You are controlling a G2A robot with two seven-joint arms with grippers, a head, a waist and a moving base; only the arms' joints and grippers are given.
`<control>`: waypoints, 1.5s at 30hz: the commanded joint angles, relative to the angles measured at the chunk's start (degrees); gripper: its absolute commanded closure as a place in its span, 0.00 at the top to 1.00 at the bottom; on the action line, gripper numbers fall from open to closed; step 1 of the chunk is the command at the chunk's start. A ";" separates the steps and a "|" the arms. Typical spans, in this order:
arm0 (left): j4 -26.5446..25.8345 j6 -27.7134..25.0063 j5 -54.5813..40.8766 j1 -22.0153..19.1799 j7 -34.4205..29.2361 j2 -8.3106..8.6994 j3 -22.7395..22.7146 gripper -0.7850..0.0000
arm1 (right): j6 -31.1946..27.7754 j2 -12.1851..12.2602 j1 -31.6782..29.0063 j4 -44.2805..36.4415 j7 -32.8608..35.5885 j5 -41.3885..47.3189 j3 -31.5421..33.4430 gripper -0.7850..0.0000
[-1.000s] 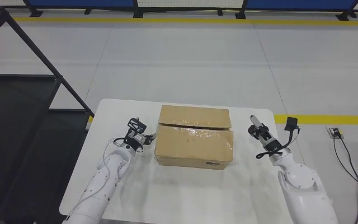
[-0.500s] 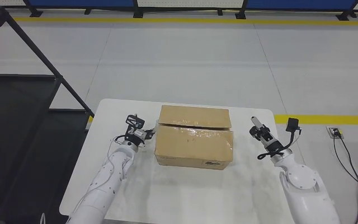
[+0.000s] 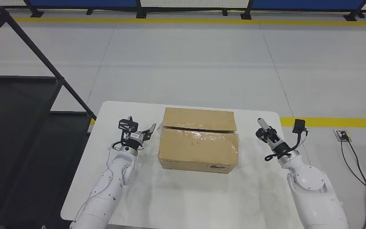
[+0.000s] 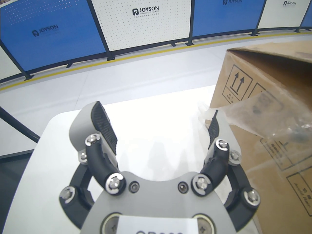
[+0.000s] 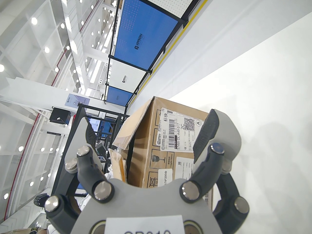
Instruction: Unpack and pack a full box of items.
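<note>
I have the cardboard box [image 3: 197, 143] sitting in the middle of the white bench [image 3: 189, 197], its long sides running left to right. From above, its top flaps are folded over with a seam across the lid. My left gripper [image 4: 156, 113] is just beside the box's left end, above the bench surface. Its fingers are spread wide apart with nothing between them. Through the left wrist camera I see a piece of crinkled clear plastic [image 4: 263, 115] lying against that end of the box. It is close to the tip of one finger, though I cannot tell whether the two touch. That end also carries printed handling arrows. My right gripper [image 5: 148, 120] is off the box's right end, near it but apart from it, and it faces that end panel. Its fingers are likewise wide apart and hold nothing. From the right wrist camera, a white shipping label [image 5: 179, 132] is stuck on the right end panel. The flap [image 5: 132, 125] above it stands slightly lifted, leaving a dark gap at the corner. What lies inside the box I cannot make out.
</note>
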 commanded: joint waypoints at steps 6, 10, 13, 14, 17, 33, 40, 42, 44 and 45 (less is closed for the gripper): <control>-0.45 -2.18 5.40 0.13 -2.45 0.17 1.97 1.00 | -0.53 0.21 0.31 0.85 0.29 0.58 -0.05 1.00; -0.86 -2.10 5.10 -0.44 -3.42 -0.35 2.73 1.00 | -0.76 0.34 0.34 1.18 0.23 0.75 -0.03 1.00; -0.72 -1.22 3.98 -0.77 -3.12 -0.74 2.75 1.00 | -0.77 0.45 0.28 1.26 0.25 0.77 -0.04 1.00; -0.62 -0.83 3.37 -0.84 -2.89 -0.85 2.60 1.00 | -0.80 0.48 0.25 1.30 0.18 0.71 -0.02 1.00; -0.36 0.82 1.45 -0.95 -2.31 -1.16 2.00 1.00 | -0.75 0.57 0.20 1.39 0.12 0.83 -0.05 1.00; -2.67 6.77 -1.56 0.80 2.17 -1.87 0.12 1.00 | -1.20 1.07 0.17 1.89 0.38 1.58 -0.02 1.00; -4.90 8.19 -0.31 3.62 3.09 -1.19 -1.60 1.00 | -1.61 1.27 0.41 2.61 0.69 2.20 -0.02 1.00; -6.00 8.67 -0.07 4.67 3.12 -0.92 -2.33 1.00 | -1.73 1.33 0.53 2.80 0.77 2.22 -0.08 1.00; -7.17 9.20 0.38 5.68 2.78 -0.66 -2.98 1.00 | -1.84 1.37 0.63 2.90 0.83 2.19 -0.17 1.00; -7.85 9.51 0.59 6.19 2.72 -0.54 -3.29 1.00 | -1.86 1.39 0.68 2.95 0.89 2.31 -0.23 1.00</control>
